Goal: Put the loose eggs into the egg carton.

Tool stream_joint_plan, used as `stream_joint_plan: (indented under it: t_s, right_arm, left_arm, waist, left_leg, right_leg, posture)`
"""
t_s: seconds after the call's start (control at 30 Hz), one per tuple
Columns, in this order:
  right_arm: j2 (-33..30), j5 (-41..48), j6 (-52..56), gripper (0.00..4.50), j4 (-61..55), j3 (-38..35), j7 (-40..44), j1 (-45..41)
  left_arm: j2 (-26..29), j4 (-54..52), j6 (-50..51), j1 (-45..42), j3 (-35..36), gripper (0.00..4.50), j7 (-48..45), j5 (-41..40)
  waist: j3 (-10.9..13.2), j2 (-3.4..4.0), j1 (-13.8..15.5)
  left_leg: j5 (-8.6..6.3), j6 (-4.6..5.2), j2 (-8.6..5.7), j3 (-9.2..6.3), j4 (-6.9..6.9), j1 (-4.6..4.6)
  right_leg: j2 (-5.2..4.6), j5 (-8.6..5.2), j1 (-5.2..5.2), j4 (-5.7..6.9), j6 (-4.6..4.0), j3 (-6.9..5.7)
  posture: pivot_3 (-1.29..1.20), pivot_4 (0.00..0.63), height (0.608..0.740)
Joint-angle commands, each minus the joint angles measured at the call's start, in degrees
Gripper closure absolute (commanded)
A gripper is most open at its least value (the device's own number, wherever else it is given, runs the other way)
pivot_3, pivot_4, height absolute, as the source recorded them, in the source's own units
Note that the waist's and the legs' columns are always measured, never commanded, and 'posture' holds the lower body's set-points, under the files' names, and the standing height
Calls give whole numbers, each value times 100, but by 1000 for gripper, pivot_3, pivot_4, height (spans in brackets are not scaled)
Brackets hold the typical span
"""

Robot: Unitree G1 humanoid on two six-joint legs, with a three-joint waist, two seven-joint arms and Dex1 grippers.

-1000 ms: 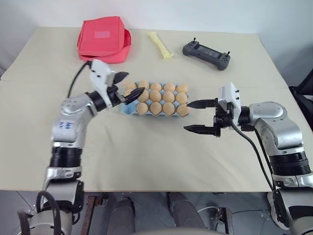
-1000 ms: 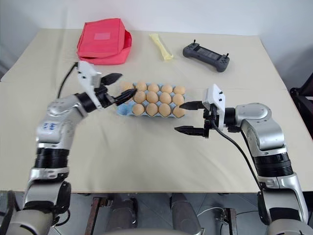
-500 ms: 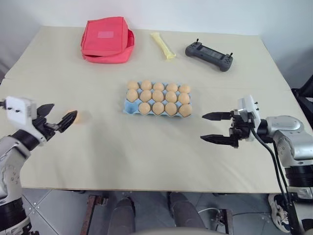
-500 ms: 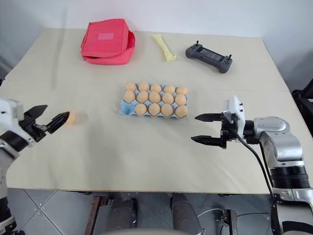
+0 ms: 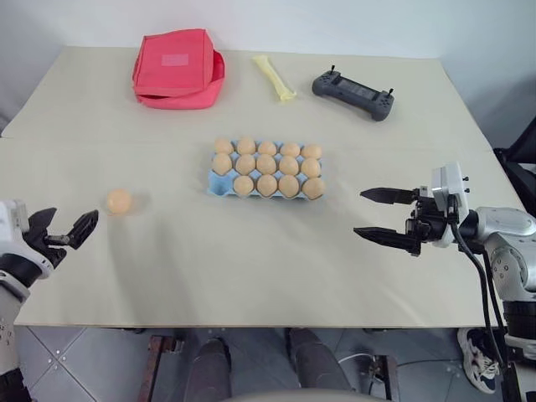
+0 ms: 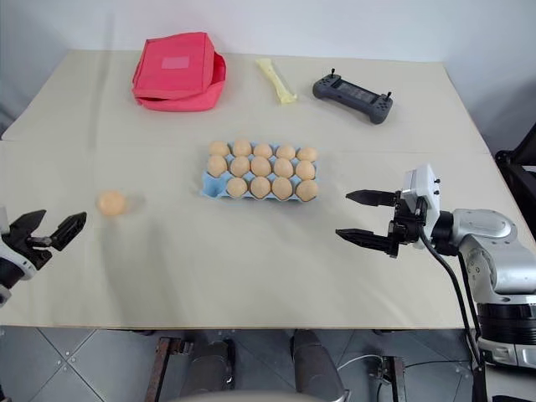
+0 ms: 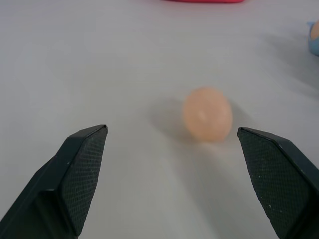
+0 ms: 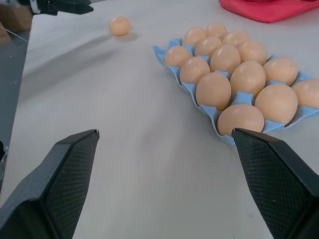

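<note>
One smooth oval egg lies loose beside the scalloped blue egg carton; both grippers' fingers gape wide, empty.

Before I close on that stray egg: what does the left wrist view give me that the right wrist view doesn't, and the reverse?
Left wrist view alone: the left end effector seen along its own open fingers, with the loose egg lying just ahead between them, untouched. Right wrist view alone: the open right end effector and the egg carton with its rows of eggs. Shared: the loose egg, a carton corner, the red pouch.
</note>
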Motion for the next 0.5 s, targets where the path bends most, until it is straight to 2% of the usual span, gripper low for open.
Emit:
stream_joint_plan:
  t_s: [0.03,0.27,0.5]
  right_arm:
    - [-50,147,-32,0,-252,-179,-47,-37]
    - [-48,160,-30,0,-317,-145,-128,-57]
    - [-66,177,-12,0,-365,-138,-142,-52]
  left_arm:
    - [152,185,-88,-169,-82,43,-58,-67]
    - [440,999,-242,-1020,-844,43,-277,137]
    - [631,2174,-487,-1943,-1761,43,-622,493]
  waist:
    - [0,0,12]
    - [0,-1,9]
    - [-1,0,-2]
  left_leg:
    - [0,0,0,0,1,0]
    - [2,2,-1,0,7,0]
    - [0,-1,0,0,-7,0]
  right_leg:
    - [0,-6,1,0,-11,0]
    - [0,-11,3,-1,-26,1]
    - [2,23,-3,2,41,0]
  posture:
    - [0,150,740]
    - [0,150,740]
    - [0,150,740]
